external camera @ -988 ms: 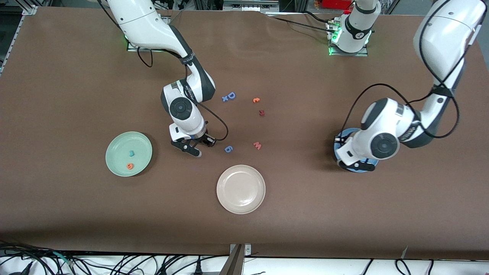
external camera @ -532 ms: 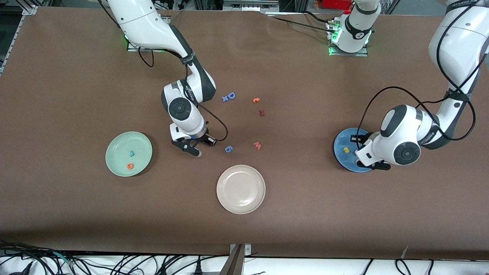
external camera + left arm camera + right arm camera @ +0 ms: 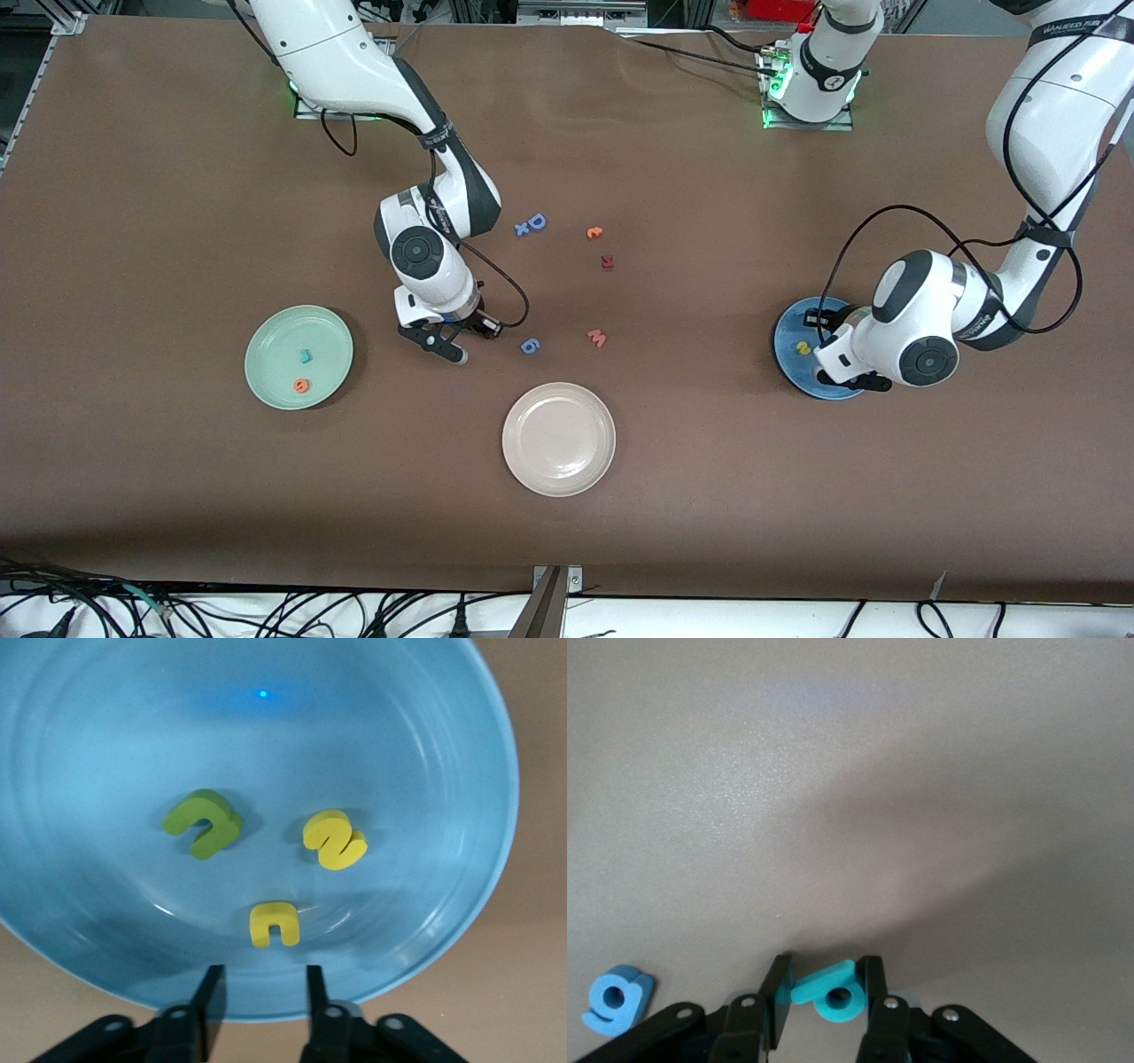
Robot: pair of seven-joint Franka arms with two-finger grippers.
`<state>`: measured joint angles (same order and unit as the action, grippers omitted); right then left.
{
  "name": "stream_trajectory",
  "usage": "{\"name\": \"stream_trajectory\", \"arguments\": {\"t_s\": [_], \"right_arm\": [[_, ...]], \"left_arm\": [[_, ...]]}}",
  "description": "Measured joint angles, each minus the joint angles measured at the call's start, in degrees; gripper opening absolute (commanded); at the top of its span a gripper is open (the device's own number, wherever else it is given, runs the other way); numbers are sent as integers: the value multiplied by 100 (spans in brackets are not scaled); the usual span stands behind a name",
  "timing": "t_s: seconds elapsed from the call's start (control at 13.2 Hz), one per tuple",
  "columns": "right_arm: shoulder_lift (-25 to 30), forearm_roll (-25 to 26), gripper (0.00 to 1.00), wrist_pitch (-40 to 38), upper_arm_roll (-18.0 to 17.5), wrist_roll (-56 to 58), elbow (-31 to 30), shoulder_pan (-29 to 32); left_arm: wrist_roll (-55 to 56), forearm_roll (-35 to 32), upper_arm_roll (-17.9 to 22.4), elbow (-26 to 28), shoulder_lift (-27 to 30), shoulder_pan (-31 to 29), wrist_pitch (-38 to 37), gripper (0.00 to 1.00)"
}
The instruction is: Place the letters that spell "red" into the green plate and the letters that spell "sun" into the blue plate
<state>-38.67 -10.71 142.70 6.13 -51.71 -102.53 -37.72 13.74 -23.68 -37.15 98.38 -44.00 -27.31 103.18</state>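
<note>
Teal "d" [image 3: 831, 994], last of the letters for "red", is pinched between the fingers of the right gripper [image 3: 824, 992], above bare brown table [image 3: 177, 177] between the green plate [image 3: 266, 332] and a blue "g" [image 3: 529, 346]. The green plate, toward the right arm's end of the table, carries the teal "r" [image 3: 305, 356] near its centre and the orange "e" [image 3: 302, 385] close to its rim nearest the front camera. The blue plate [image 3: 89, 744], toward the left arm's end, carries the green "n" [image 3: 203, 822], yellow "s" [image 3: 334, 839] and yellow "u" [image 3: 273, 924], all apart. The left gripper [image 3: 261, 997] hangs over this plate's rim, fingers parted and holding nothing.

Mid-table lie a blue "D" [image 3: 536, 221] with a small blue "x" [image 3: 522, 229] beside it, an orange "c" [image 3: 594, 233], a dark red letter [image 3: 608, 261] and a pink "w" [image 3: 597, 338]. A beige-white plate [image 3: 559, 439] lies nearest the front camera. Wide open table borders every edge. The left arm's casing bears lettering too small to read.
</note>
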Motion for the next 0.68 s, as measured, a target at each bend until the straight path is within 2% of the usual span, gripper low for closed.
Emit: {"name": "stream_trajectory", "arguments": {"t_s": [0.38, 0.68], "right_arm": [[-55, 0, 22, -165, -1, 1, 143, 3], [-126, 0, 20, -611, 5, 33, 515, 22]], "left_arm": [[2, 0, -117, -153, 68, -4, 3, 100], [9, 0, -606, -420, 560, -6, -383, 100]]}}
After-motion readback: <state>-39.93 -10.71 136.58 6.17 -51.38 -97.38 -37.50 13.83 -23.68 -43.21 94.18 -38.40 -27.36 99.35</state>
